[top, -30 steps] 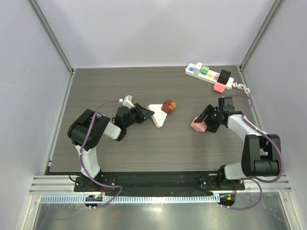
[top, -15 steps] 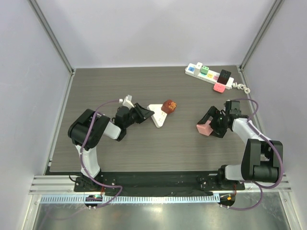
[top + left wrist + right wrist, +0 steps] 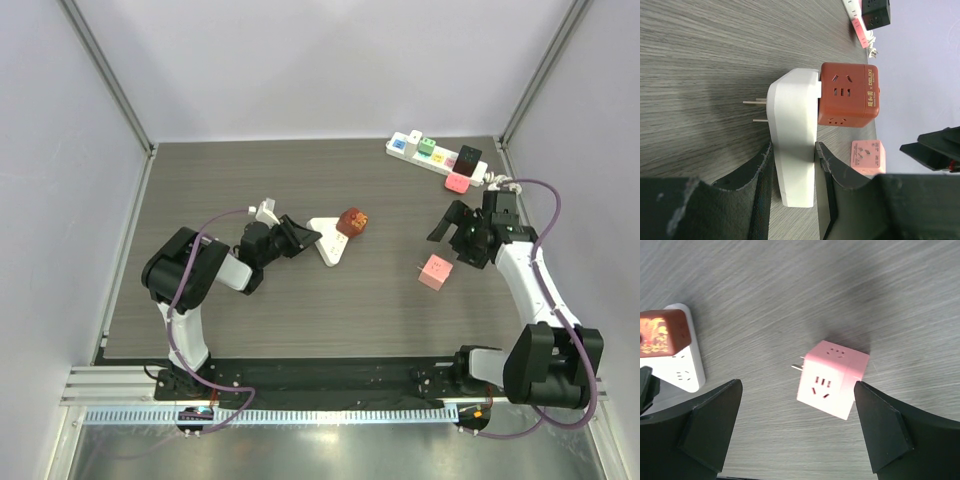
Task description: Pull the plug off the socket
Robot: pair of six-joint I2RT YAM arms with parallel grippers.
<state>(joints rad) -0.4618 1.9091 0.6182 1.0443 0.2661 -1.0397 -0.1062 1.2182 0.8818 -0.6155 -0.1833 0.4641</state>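
My left gripper [image 3: 303, 238] [image 3: 793, 148] is shut on the narrow end of a white triangular socket block [image 3: 328, 243] [image 3: 792, 130] held just above the table. A red-brown cube plug [image 3: 351, 221] [image 3: 849, 95] sits plugged into the block's far side. A pink cube plug [image 3: 434, 272] [image 3: 832, 377] lies loose on the table, its prongs bare, apart from the block. My right gripper [image 3: 453, 238] [image 3: 797, 387] hangs open just above and behind the pink cube, touching nothing. The white block [image 3: 684, 369] and the red-brown cube [image 3: 662, 332] also show at the left of the right wrist view.
A white power strip [image 3: 437, 160] with several coloured plugs lies at the back right, its cable coiled by the right wall. Frame posts and walls close in the dark wood table [image 3: 240, 180] on three sides.
My right gripper opened and let go of the pink cube, then drew back toward the right and far side. The cube now rests on the table. The left arm has not moved.
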